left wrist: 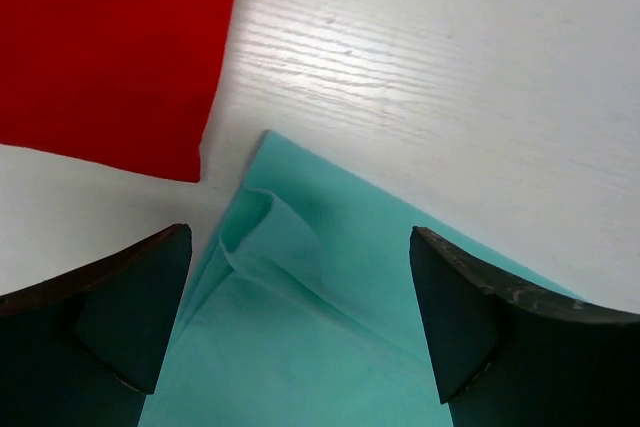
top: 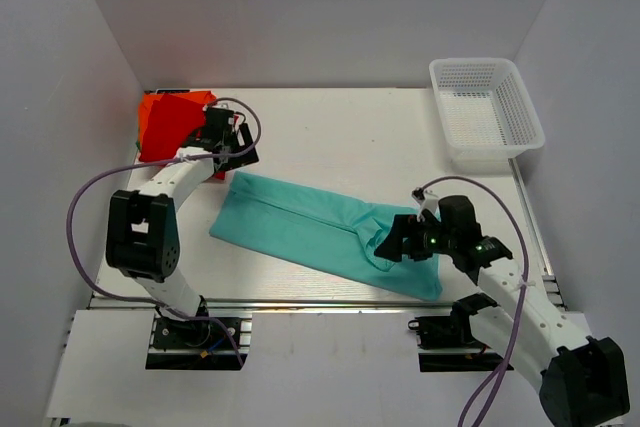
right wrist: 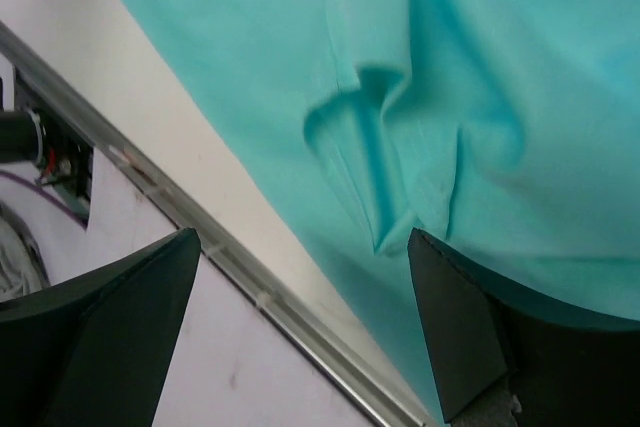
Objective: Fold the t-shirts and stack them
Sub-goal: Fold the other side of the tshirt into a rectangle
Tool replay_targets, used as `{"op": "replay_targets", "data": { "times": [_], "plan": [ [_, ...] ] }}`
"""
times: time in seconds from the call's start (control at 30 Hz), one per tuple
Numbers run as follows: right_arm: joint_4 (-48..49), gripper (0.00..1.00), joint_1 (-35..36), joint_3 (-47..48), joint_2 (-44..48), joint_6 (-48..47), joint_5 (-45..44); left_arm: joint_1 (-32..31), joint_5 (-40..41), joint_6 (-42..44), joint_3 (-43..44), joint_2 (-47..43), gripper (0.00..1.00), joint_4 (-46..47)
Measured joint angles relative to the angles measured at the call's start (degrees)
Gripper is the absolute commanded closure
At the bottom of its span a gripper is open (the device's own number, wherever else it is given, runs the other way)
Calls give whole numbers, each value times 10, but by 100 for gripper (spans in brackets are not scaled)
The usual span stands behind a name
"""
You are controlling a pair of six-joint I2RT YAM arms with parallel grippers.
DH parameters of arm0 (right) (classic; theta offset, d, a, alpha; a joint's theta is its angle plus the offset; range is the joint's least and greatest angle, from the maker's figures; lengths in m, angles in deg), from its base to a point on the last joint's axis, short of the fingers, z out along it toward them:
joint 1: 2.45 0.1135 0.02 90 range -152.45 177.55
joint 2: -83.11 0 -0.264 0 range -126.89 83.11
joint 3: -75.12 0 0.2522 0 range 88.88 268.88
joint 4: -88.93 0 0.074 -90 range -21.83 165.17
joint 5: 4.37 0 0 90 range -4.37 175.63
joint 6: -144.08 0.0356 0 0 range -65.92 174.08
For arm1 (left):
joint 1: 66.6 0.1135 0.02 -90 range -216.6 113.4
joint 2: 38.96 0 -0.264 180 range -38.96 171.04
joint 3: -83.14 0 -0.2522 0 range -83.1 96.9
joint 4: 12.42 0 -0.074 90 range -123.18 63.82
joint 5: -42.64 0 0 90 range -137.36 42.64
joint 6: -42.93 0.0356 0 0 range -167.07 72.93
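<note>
Teal t-shirt [top: 300, 222] spans diagonally, corner near red t-shirt [top: 165, 127].

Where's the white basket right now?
In the top view, the white basket sits at the table's far right corner, beyond the teal shirt.

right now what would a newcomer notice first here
A teal t-shirt lies as a long slanted strip across the middle of the table, with the open left hand over its far left corner and the open right hand over its near right end. A folded red t-shirt sits in the far left corner, a white mesh basket in the far right.
</note>
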Motion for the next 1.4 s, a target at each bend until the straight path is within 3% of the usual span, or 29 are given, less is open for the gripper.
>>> {"op": "replay_targets", "data": {
  "times": [0.2,0.4,0.7,1.03,1.4],
  "plan": [
    [71,10,0,47,-62,1,-19,-7,-75,9,14,-31,0,35],
    [152,10,5,54,-177,3,-10,-45,-144,12,14,12,0,71],
    [231,10,59,85,-279,-1,33,-76,-131,5,-19,45,0,80],
    [150,10,152,59,-273,-58,37,-75,-93,-21,-62,45,0,92],
    [48,10,173,78,-103,-52,-61,-75,-72,-38,-81,40,0,99]
  ]
}}
